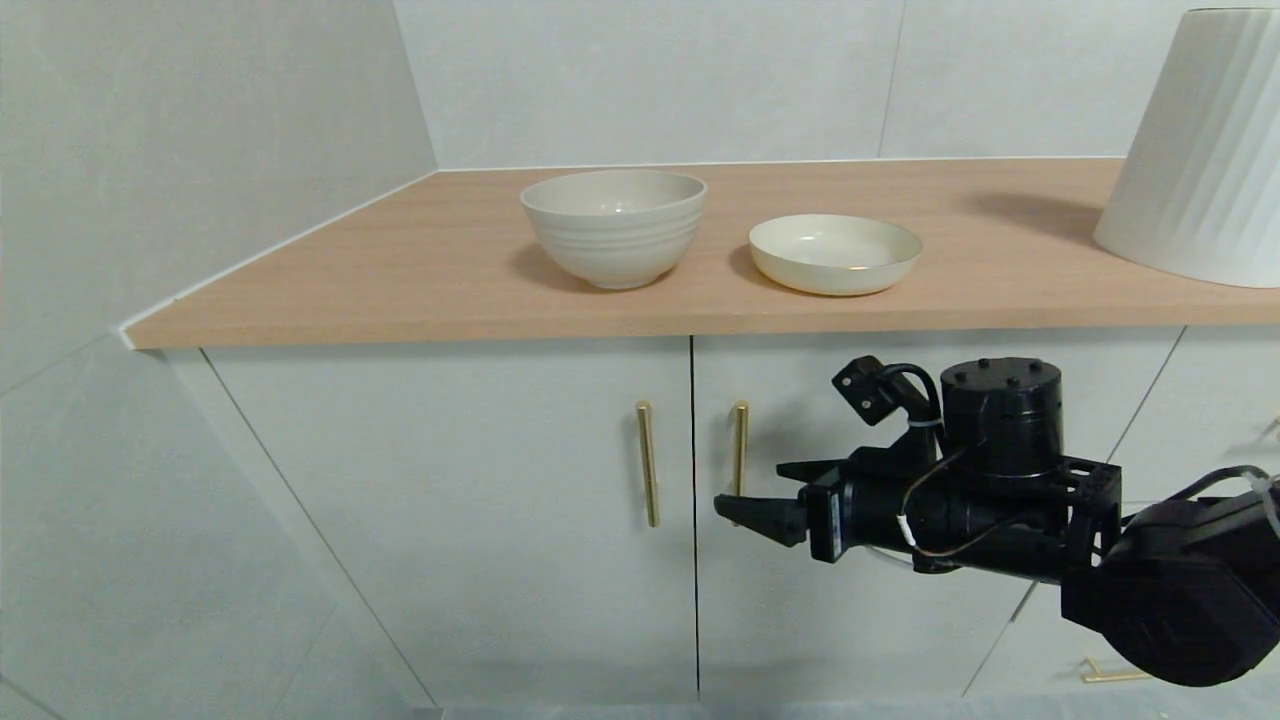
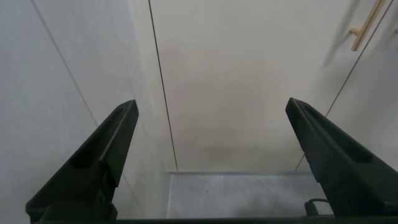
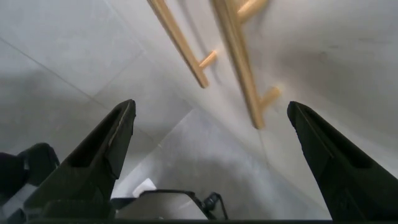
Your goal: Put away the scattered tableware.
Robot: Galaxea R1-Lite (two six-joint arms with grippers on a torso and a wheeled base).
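Presently nothing is gripped: the right gripper (image 1: 755,495) is held w/ fingers spread wide, low in front of the cabinet (image 1: 450,500), its tips level w/ the lower end of the right door's handle (image 1: 740,445). Whether the handle is touched cannot be told, but in the right wrist view it is seen ahead of the jaws, not btwn them. The left gripper (image 2: 211,104) is likewise spread and empty, pointed at the cabinet's lower front near the floor. The tableware is untouched on the countertop (image 1: 400,270): a deep bowl (image 1: 613,225) and a shallow dish (image 1: 835,253), side by side but apart, w/ a white lampshade (image 1: 1200,150) well off to the right. The step in hand is judged to be opening a door for storage inside; task barely begun. Risks from here: the left door's handle (image 1: 648,463) lies just beside the right one, so both could be caught in so wide a grasp; the handle is thin and smooth, so a closure at its very end could slip off; a pull not made along the door's arc could cost the grip; the door could be swung into the arm. Later, the bowl's round glazed wall could be lost from the fingers.
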